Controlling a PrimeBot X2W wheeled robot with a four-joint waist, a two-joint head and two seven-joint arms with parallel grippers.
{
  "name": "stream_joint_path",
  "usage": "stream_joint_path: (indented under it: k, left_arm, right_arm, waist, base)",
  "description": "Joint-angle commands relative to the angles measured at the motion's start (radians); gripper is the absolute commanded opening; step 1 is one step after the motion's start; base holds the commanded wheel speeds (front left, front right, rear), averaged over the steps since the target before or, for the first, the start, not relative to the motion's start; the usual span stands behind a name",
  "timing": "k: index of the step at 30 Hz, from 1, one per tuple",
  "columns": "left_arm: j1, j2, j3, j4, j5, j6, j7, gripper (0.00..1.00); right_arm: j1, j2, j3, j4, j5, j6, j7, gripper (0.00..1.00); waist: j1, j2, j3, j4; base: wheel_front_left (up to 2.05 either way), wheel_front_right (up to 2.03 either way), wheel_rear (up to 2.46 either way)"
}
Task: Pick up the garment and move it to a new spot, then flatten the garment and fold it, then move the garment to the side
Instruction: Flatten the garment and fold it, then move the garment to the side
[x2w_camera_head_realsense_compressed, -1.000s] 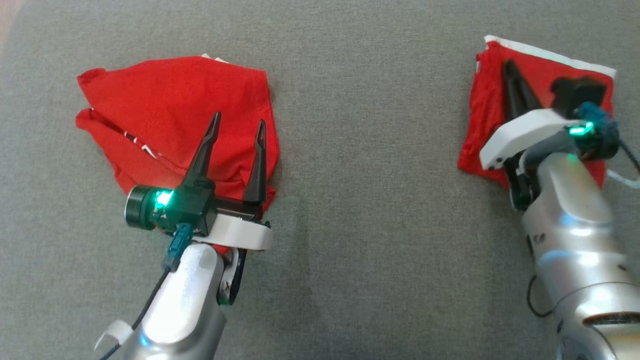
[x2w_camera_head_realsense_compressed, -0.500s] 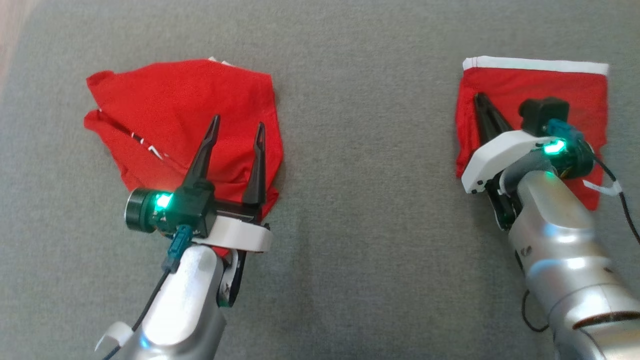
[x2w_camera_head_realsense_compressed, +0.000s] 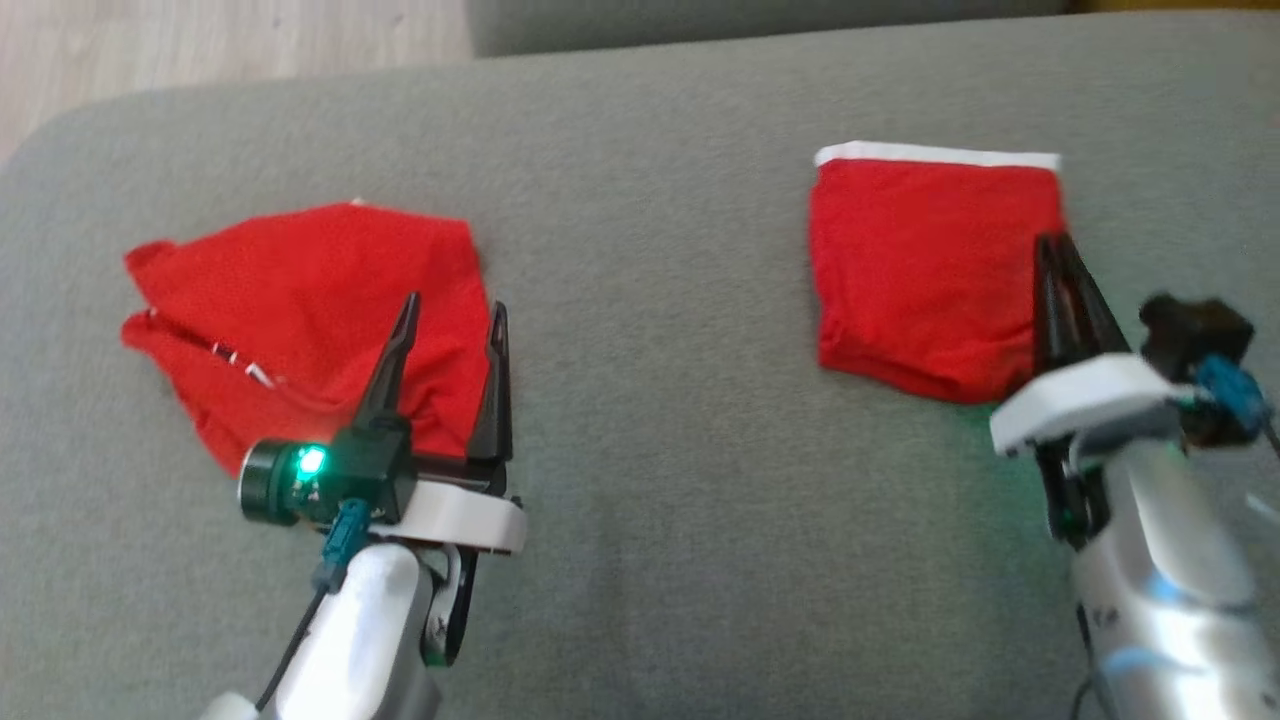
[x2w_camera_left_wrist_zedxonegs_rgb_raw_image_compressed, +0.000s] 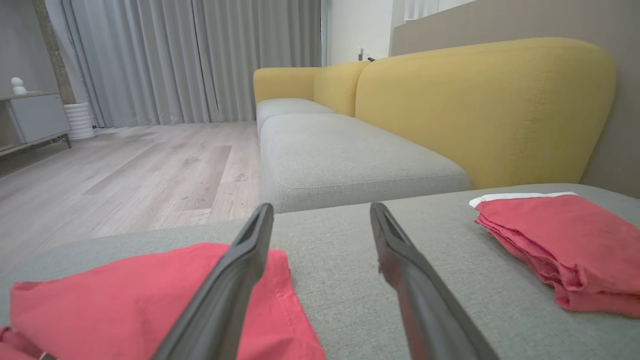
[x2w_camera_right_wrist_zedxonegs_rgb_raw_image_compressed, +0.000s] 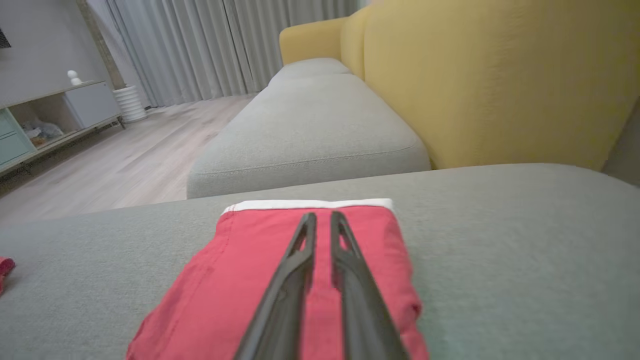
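Overhead and wrist views of a grey cushion (x2w_camera_head_realsense_compressed: 650, 300) on which 2 red garments are laid well apart. The folded garment (x2w_camera_head_realsense_compressed: 920, 270) is seen on the robot's right as a compact, roughly square stack of layers, lying flat, with a white band (x2w_camera_head_realsense_compressed: 935, 153) along its far edge. The crumpled garment (x2w_camera_head_realsense_compressed: 300, 280) is seen on the robot's left, loosely bunched and unfolded, with a thin pale line of trim showing along 1 crease. The left gripper (x2w_camera_head_realsense_compressed: 453, 303) is held over the near right part of the crumpled garment; its 2 fingers are spread wide, 1 shown above red cloth and 1 just past the cloth's edge, and nothing is gripped between them. The right gripper (x2w_camera_right_wrist_zedxonegs_rgb_raw_image_compressed: 324, 215) is placed over the folded garment, near its right edge in the head view, with the tips directed toward the white band; its fingers are drawn almost together, a narrow slit is left between them, and no cloth is seen in that slit. Whether the fingers rest on the fabric or are held just above it cannot be told, the head view being blurred. Beyond the cushion, a second seat cushion (x2w_camera_left_wrist_zedxonegs_rgb_raw_image_compressed: 340, 160), a yellow backrest (x2w_camera_left_wrist_zedxonegs_rgb_raw_image_compressed: 480, 110), a wooden floor (x2w_camera_head_realsense_compressed: 230, 40) and grey curtains (x2w_camera_left_wrist_zedxonegs_rgb_raw_image_compressed: 190, 60) are shown.
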Motion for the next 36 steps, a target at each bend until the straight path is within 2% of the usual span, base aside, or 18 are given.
stream_joint_path:
  k: [1, 10, 20, 26, 32, 36]
  left_arm:
    - [-0.004, 0.009, 0.047, -0.031, 0.007, -0.001, -0.005, 1.0]
    - [0.039, 0.006, 0.055, -0.019, 0.007, -0.009, -0.005, 1.0]
    - [0.005, 0.003, 0.051, -0.021, 0.018, -0.02, -0.005, 1.0]
    - [-0.022, 0.002, 0.038, -0.019, 0.022, -0.022, -0.005, 1.0]
    - [-0.042, 0.001, 0.027, -0.011, 0.02, -0.022, -0.005, 1.0]
    - [-0.051, 0.001, 0.023, -0.013, 0.018, -0.02, -0.005, 1.0]
  right_arm:
    - [0.022, 0.007, 0.008, -0.06, -0.014, -0.002, -0.011, 1.0]
    - [0.184, 0.035, -0.009, -0.164, -0.04, -0.002, -0.009, 1.0]
    - [0.132, 0.039, -0.055, -0.224, -0.054, -0.002, 0.059, 1.0]
    - [0.014, 0.021, -0.135, -0.148, -0.071, -0.002, 0.165, 1.0]
    - [-0.093, 0.007, -0.238, -0.004, -0.118, -0.002, 0.252, 1.0]
    - [-0.137, 0.008, -0.259, 0.1, -0.124, -0.002, 0.305, 1.0]
  waist:
    - [0.0001, 0.0, -0.032, -0.028]
    - [0.0001, 0.0, -0.049, -0.048]
    - [0.0001, 0.0, 0.007, -0.028]
    - [0.0001, 0.0, 0.052, 0.001]
    - [0.0001, 0.0, 0.093, 0.033]
    - [0.0001, 0.0, 0.111, 0.047]
  base:
    - [0.0, 0.0, 0.0]
    - [0.0, 0.0, 0.0]
    - [0.0, 0.0, 0.0]
    - [0.0, 0.0, 0.0]
    - [0.0, 0.0, 0.0]
    - [0.0, 0.0, 0.0]
